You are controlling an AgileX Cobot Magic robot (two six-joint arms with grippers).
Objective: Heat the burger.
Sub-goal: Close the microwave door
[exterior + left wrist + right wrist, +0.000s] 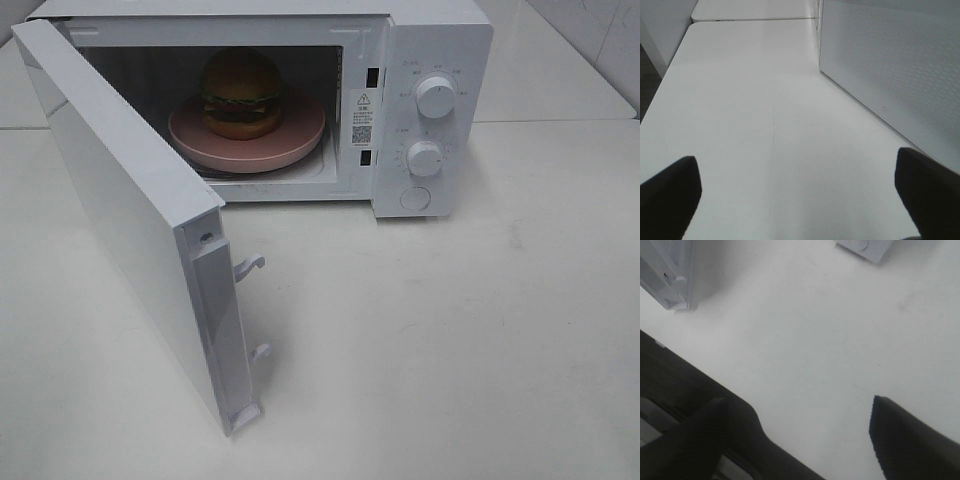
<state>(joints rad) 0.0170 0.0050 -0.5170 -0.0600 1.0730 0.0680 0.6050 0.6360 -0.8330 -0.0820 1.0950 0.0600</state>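
Since the burger (241,92) already sits inside the microwave (440,45), I hold left pincer (795,162) and right pincer (799,401) wide, empty, for shutting the door (120,190).

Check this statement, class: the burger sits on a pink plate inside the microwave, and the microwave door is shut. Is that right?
Not quite. The door is not shut: it stands wide open, swung out to the front, as the exterior high view shows. The rest holds: the burger sits on the pink plate inside the microwave.
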